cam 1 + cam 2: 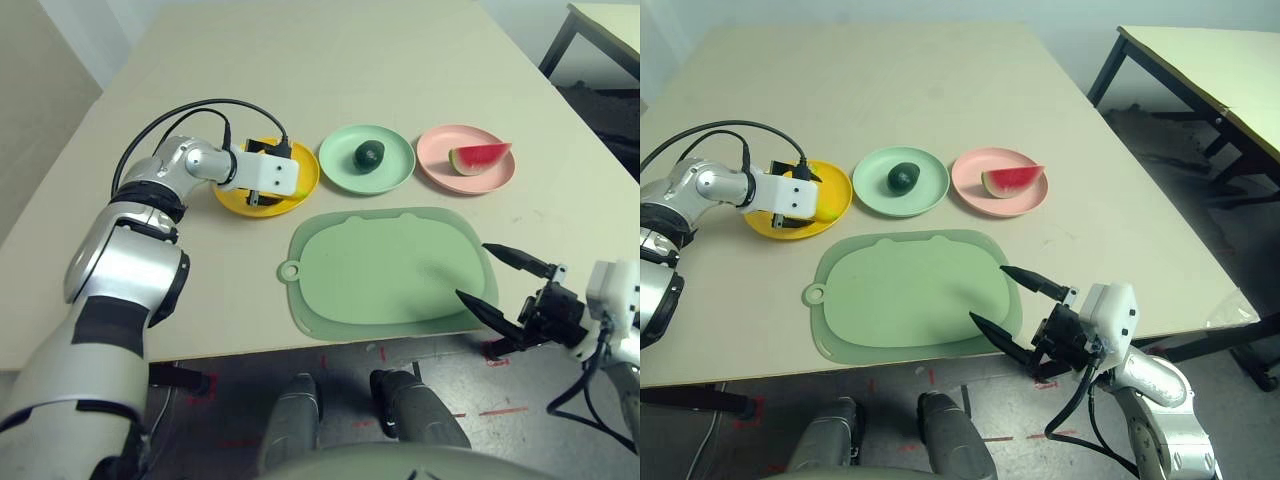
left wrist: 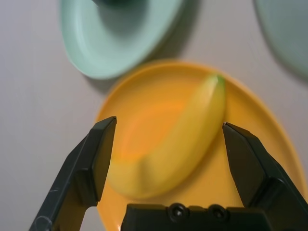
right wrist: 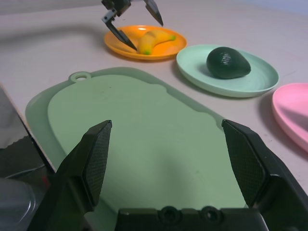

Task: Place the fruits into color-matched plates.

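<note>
Beige table point(image 1: 940, 90), 2nd table point(image 1: 1210, 60) w/ dark legs, grey floor point(image 1: 1160, 130)

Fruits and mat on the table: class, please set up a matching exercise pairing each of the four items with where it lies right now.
Column one:
1. banana
2. avocado
3. watermelon wedge
4. light-green mat

Column two:
A. in the pink plate
B. directly on the table, nearest the robot
C. in the yellow-orange plate, between the open fingers of the left gripper
D. in the mint green plate

Pairs: 1-C, 2-D, 3-A, 4-B
</note>
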